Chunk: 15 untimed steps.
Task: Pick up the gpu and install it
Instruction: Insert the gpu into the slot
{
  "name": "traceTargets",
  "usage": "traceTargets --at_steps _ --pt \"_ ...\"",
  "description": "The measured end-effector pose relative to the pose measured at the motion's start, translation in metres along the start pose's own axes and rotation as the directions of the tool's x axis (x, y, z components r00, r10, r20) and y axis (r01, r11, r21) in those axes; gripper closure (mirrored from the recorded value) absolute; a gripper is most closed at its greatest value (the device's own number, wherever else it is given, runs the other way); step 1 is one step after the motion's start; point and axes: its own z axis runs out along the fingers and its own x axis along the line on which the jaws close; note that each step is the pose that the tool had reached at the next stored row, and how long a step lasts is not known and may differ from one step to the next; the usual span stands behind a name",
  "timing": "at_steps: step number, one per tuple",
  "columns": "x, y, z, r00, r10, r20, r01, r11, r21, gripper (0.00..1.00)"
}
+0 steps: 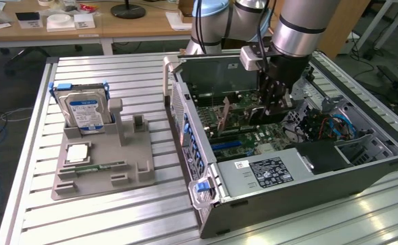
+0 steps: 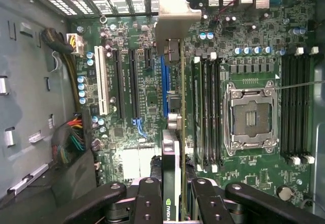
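Inside the open computer case [image 1: 287,178], we see the gripper [image 2: 176,199] with its jaws clamped on the gpu [image 2: 171,150]. The card hangs edge-on above the motherboard [image 2: 244,56], just beside the blue slot [image 2: 164,79]. To seat it well, we judge the card should be upright, its edge parallel to the slot, its silver bracket [image 2: 175,10] meeting the case's rear wall.

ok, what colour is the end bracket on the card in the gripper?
Silver bare metal; the end bracket of the thin dark green gpu shows best in wrist view.
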Motion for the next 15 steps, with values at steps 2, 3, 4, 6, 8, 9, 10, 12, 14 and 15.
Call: traceTargets --at_steps 2,3,4,6,8,9,10,12,14,15 --pt "0.0001 0.0008 0.0017 1.0000 0.000 0.0000 0.000 1.0000 0.0000 0.73" --pt "0.0002 0.0013 0.0027 1.0000 0.000 -0.0001 0.000 1.0000 0.0000 0.73" --pt "0.0003 0.0017 0.0036 1.0000 0.000 -0.0001 0.000 1.0000 -0.0001 0.73" --pt "0.0004 0.0025 0.0055 1.0000 0.000 -0.0001 0.000 1.0000 0.0000 0.73" --pt "0.0005 0.0032 0.0072 1.0000 0.000 0.0001 0.000 1.0000 0.0000 0.73" --pt "0.0006 0.0033 0.0076 1.0000 0.000 -0.0001 0.000 1.0000 -0.0001 0.73" --pt "0.0006 0.0033 0.0077 1.0000 0.000 -0.0003 0.000 1.0000 -0.0001 0.73" --pt "0.0006 0.0033 0.0078 1.0000 0.000 -0.0003 0.000 1.0000 -0.0001 0.73" --pt "0.0006 0.0033 0.0082 1.0000 0.000 0.0001 0.000 1.0000 0.0000 0.73" --pt "0.0006 0.0034 0.0088 1.0000 0.000 0.0005 0.000 1.0000 0.0001 0.73"
